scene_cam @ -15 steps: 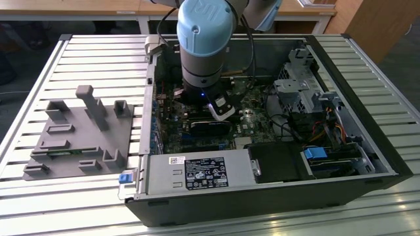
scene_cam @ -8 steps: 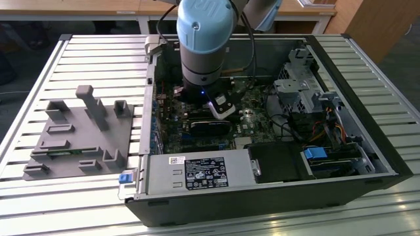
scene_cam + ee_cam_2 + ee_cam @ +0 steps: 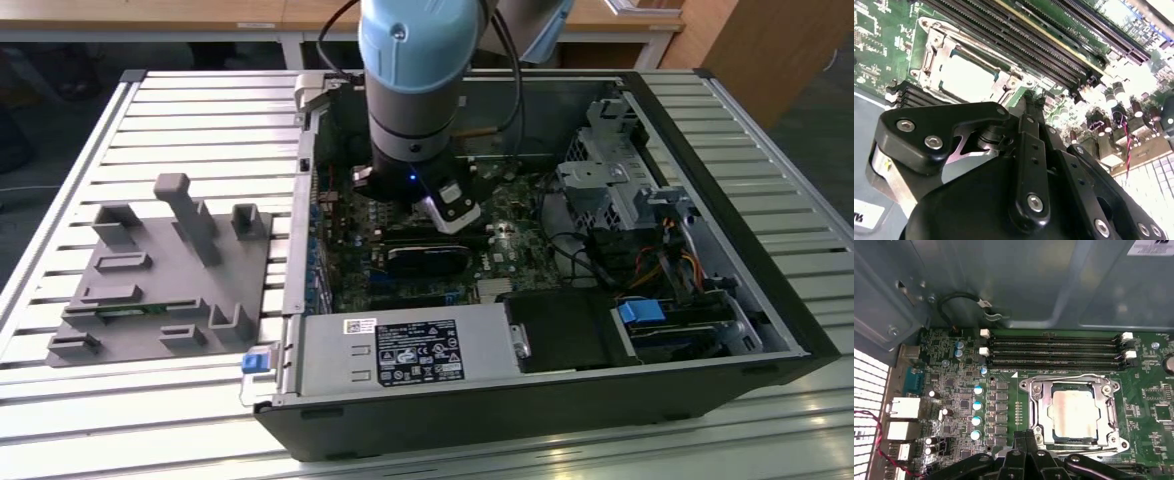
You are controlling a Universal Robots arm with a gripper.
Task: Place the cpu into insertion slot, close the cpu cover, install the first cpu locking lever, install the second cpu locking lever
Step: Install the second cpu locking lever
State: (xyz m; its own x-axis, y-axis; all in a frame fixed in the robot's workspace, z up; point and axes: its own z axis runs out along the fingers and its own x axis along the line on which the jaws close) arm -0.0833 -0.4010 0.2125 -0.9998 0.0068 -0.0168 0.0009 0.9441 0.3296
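**Chip in its slot, cover down**

Down inside the open computer case (image 3: 747,300), the gripper (image 3: 1026,442) hangs just beside the slot (image 3: 1074,412). Its black fingers (image 3: 1029,125) look pressed close together with nothing between them, so I think it is shut and holding nothing. The fingertips sit right at the edge of the silver frame, maybe because the next job is at that edge, where the little locking levers live.

The cpu (image 3: 1073,410) lies flat in the slot, its dull silver top facing up. It sits square, which it must do so the pins below line up. The cover (image 3: 1041,405) lies down over it like a picture frame, with the chip showing through the hole in the middle. In the second wrist view the cpu (image 3: 966,77) looks bright white from the light.

I cannot tell if the thin levers are hooked down yet.

Long black memory slots (image 3: 1054,347) run beside the slot, one of them holding a memory stick. Out on the table (image 3: 147,110), well apart from the case, stands a grey holder tray (image 3: 160,275), likely where parts wait.
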